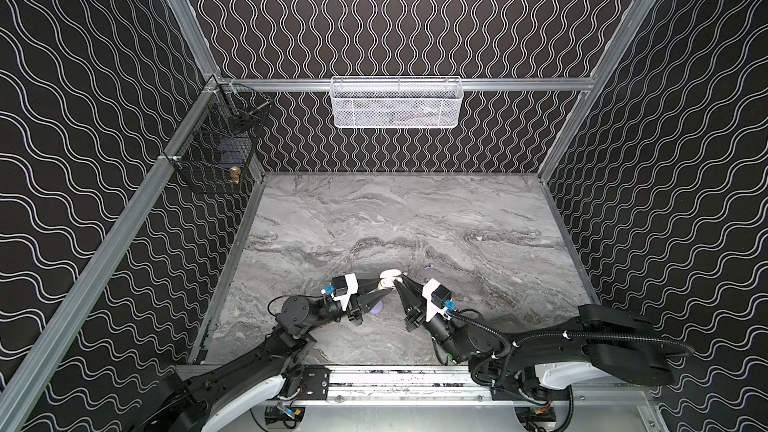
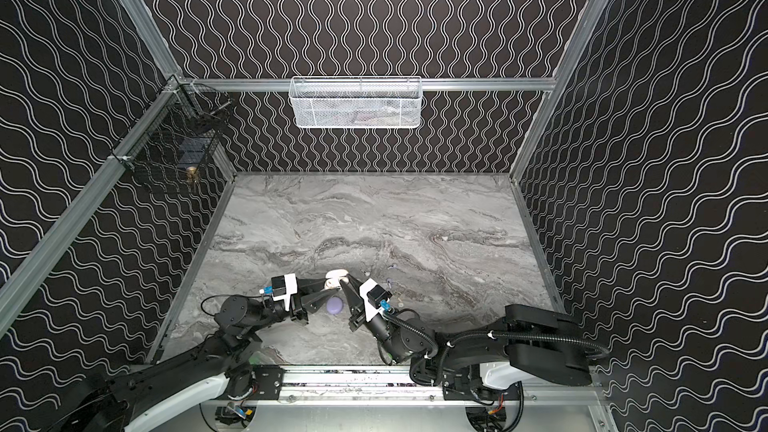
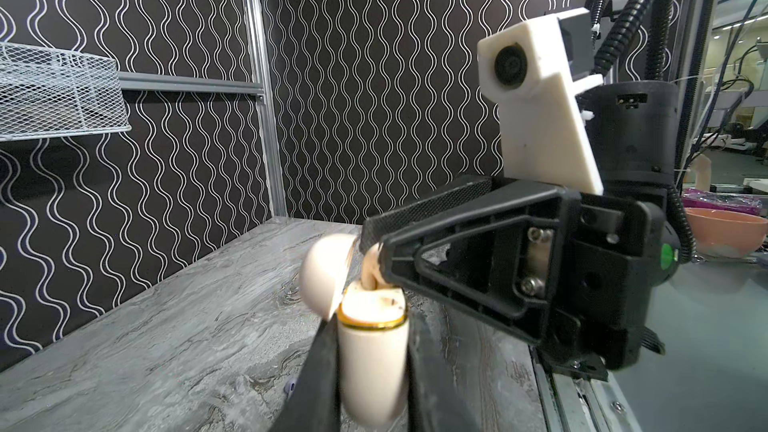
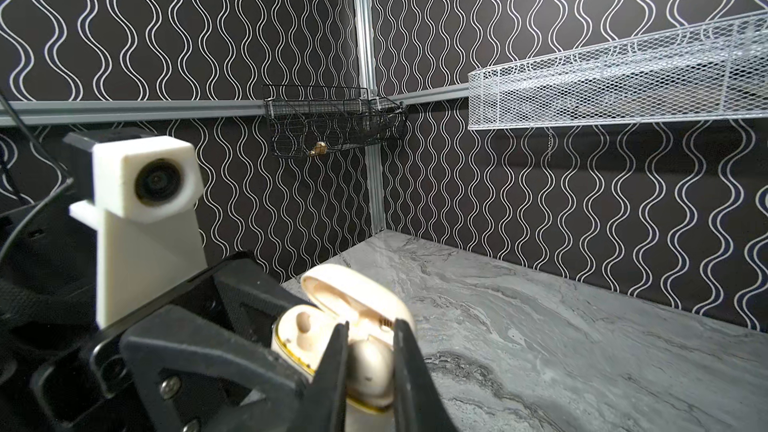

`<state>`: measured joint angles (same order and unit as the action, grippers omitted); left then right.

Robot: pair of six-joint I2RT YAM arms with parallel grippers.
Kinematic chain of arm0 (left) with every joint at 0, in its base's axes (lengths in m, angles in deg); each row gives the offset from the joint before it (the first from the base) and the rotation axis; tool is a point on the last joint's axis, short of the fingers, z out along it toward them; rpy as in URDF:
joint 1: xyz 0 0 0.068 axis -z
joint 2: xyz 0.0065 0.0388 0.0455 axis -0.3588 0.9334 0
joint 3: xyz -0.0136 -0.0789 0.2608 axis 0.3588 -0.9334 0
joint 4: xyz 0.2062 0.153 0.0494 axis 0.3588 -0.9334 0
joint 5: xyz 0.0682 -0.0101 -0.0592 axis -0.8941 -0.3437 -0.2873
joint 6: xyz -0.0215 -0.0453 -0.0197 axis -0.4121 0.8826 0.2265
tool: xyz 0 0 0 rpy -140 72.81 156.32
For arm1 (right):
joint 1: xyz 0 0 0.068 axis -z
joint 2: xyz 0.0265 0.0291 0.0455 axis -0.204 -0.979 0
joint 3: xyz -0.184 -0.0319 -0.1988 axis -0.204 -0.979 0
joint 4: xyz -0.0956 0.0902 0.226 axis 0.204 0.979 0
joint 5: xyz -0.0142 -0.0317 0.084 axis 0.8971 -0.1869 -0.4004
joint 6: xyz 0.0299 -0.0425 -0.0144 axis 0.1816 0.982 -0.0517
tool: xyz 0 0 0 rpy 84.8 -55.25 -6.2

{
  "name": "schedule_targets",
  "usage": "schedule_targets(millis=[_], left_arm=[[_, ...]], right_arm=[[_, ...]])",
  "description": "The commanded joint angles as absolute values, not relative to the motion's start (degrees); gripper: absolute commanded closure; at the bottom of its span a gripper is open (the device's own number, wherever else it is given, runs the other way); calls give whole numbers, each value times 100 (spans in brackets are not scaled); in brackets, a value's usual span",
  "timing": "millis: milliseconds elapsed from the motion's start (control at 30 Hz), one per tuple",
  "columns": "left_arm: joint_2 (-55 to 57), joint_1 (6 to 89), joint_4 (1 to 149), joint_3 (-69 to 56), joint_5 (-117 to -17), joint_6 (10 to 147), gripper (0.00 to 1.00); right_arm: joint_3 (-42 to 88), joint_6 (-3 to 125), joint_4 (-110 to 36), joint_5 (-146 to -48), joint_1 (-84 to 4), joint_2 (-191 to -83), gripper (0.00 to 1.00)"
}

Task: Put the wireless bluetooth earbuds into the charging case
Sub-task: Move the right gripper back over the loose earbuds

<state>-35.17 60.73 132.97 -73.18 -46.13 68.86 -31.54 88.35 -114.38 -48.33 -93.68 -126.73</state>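
In both top views my left gripper is shut on a cream charging case, held upright near the front middle of the table. Its lid stands open. In the left wrist view the fingers clamp the case body. My right gripper is shut on a cream earbud, which sits partly in one slot of the case. The other slot shows empty. A lavender case lies shut below the left gripper.
Loose lavender earbuds lie on the marble just right of the grippers. A small white earbud lies further back right. On the back wall hangs a white mesh basket; a black wire basket hangs at the back left.
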Motion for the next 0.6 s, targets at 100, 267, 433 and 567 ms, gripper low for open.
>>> schedule_targets(millis=[100, 267, 433, 567], left_arm=[[-3547, 6070, 13834, -7297, -4754, 6803, 100], [-3493, 6072, 13849, -7337, -4778, 6691, 100], [-3339, 6069, 13864, -7332, -4766, 6526, 100], [-3040, 6069, 14140, -7356, -4702, 6498, 100]], right_arm=[[-3167, 8668, -11387, -4845, -9433, -12448, 52], [-3150, 8472, -10725, -4842, -9558, -11836, 43], [-3096, 7623, -9221, -4617, -9642, -10806, 35], [-2655, 6396, -6729, -4074, -9634, -10005, 34]])
